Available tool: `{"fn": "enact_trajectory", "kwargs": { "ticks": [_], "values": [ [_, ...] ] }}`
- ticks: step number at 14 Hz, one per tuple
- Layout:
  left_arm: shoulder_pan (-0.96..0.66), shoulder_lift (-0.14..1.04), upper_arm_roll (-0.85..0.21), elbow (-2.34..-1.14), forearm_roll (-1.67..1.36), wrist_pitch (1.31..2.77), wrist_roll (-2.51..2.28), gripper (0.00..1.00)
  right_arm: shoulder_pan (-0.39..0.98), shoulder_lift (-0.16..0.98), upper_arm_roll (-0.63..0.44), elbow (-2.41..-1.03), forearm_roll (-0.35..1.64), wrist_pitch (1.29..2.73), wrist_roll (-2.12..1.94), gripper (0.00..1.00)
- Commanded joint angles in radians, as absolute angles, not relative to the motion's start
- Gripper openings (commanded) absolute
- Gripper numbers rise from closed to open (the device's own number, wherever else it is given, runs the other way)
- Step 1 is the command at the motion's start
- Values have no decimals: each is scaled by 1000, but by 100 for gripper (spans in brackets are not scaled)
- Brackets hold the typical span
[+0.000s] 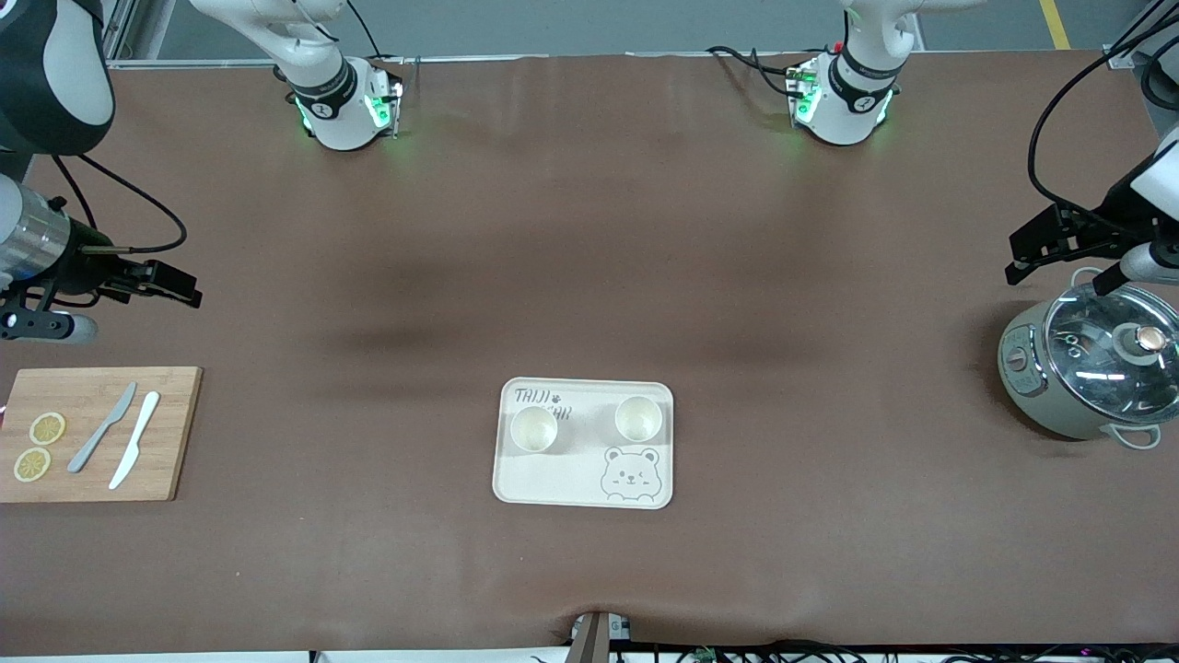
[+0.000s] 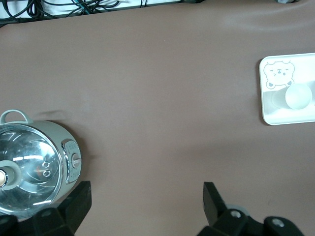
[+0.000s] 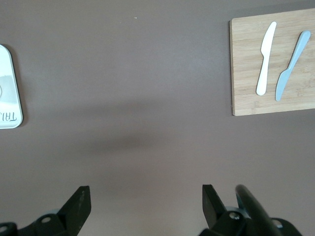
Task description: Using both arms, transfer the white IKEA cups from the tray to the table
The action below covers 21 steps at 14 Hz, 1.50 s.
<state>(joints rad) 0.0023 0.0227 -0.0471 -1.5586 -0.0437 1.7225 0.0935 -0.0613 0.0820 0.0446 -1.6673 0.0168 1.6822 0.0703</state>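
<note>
Two white IKEA cups stand upright on the bear tray [image 1: 516,488], one [image 1: 534,429] toward the right arm's end and the other [image 1: 638,418] toward the left arm's end, side by side and apart. I can see into both from above and make out nothing in them. The tray is cream, with a cartoon bear face in one corner and handwriting-style lettering that I read as "TAIJI" on the top line; the line under it is partly hidden by a cup.

I have the left gripper [image 1: 1032,253] up over the table by the grey lidded pot [image 1: 1087,373], fingers spread wide and holding nothing. The pot has a glass lid with a knob, and I cannot tell what is inside. The right gripper [image 1: 175,283] hangs over the table near the bamboo cutting board [image 1: 170,433], also spread wide and empty. Both arms wait well apart from the tray.

On the board lie a grey knife [image 1: 101,428], a white knife [image 1: 134,439] and two lemon slices [image 1: 39,447]. A brown mat covers the table [image 1: 589,230]; cables run along its edges.
</note>
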Motion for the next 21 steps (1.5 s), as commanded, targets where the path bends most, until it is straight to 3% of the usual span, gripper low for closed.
{"fn": "enact_trajectory", "kwargs": {
  "ticks": [1, 14, 21],
  "values": [
    [11, 21, -49, -1552, -55, 1697, 109, 100, -61, 52, 48, -1694, 26, 1686, 86, 100],
    [5, 26, -49, -1554, -43, 1660, 103, 100, -61, 52, 48, -1694, 26, 1687, 84, 100],
    [2, 47, -100, -1606, 34, 1640, 55, 100, -61, 52, 48, -1694, 25, 1686, 84, 100]
  ]
}}
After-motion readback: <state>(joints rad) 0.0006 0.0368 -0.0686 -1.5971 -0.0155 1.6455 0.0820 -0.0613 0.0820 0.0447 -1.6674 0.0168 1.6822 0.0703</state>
